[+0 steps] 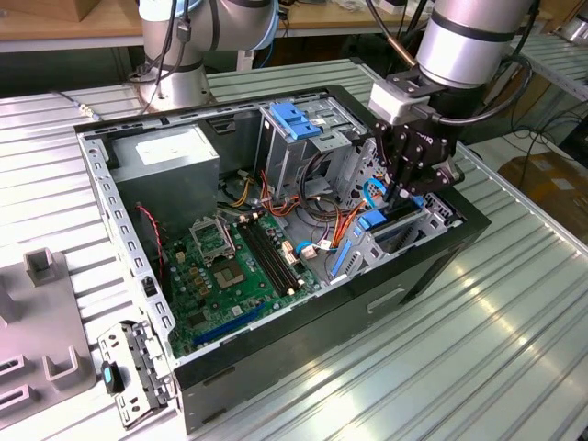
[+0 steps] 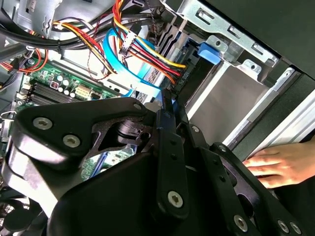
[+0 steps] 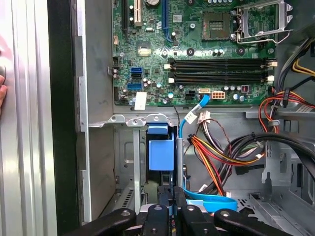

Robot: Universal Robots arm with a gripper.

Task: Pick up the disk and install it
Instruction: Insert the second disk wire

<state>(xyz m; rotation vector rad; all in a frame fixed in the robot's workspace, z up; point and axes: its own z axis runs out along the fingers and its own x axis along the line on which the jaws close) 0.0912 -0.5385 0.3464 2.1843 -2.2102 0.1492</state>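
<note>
The disk (image 1: 375, 220) stands on edge in the drive bay at the exterior view's right end of the open computer case (image 1: 276, 367). Its blue carrier tab (image 3: 161, 152) faces out of the bay, and the same tab (image 2: 209, 51) shows at the bay's metal wall. My gripper (image 1: 397, 195) hangs straight over that bay, just above the blue carrier. The two black fingers (image 3: 166, 196) lie close together with a thin gap, so the gripper (image 3: 172, 194) is shut. Something thin is clamped between them. The fingertips (image 2: 169, 98) point into the bay beside the cables.
A grey drive cage with a blue handle (image 1: 296, 119) and a power supply box (image 1: 170, 156) sit at the case's back. The motherboard (image 1: 230, 266) fills its floor. Loose coloured cables (image 3: 216, 152) crowd the bay. A person's hand (image 2: 275, 164) rests on the table beside the case.
</note>
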